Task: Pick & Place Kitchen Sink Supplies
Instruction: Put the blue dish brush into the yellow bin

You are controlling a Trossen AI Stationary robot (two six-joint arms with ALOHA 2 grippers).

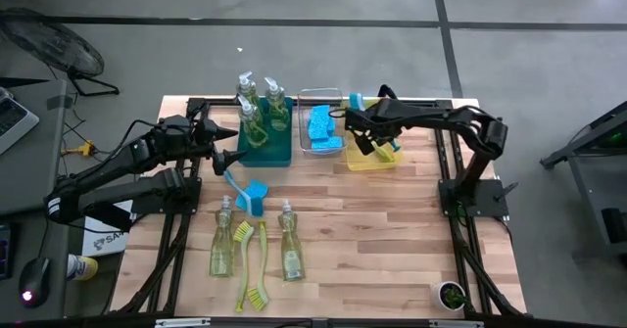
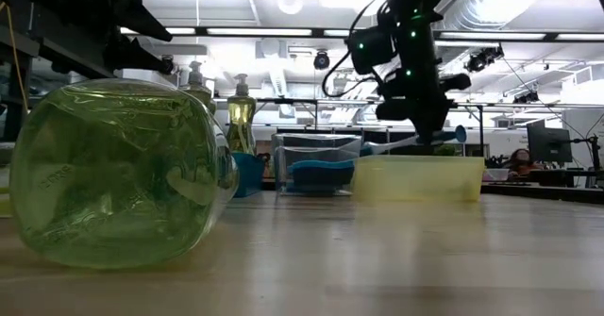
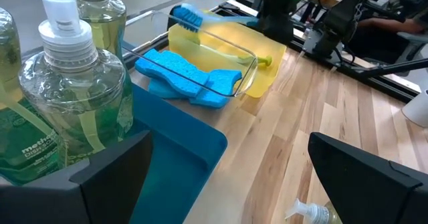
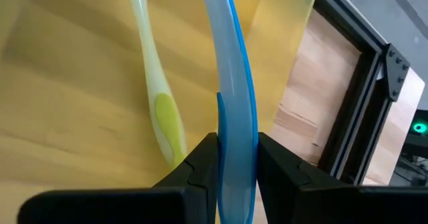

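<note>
right gripper (image 4: 237, 158) pinches one blue brush (image 4: 234, 83); one yellow-green brush (image 4: 157, 83) beside.

Blue brush (image 4: 235, 83); yellow bin (image 1: 376, 158); teal bin (image 1: 279, 152).

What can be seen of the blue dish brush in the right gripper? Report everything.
The blue dish brush has a long, thin, glossy handle of translucent blue plastic with a blue bristle head at the far end. The right gripper is shut on the handle, one dark finger pressed to each side. The brush hangs over the yellow bin with its head poking out past the rim, beside a yellow-green brush lying in that bin. Whether it touches the bin does not show.
</note>
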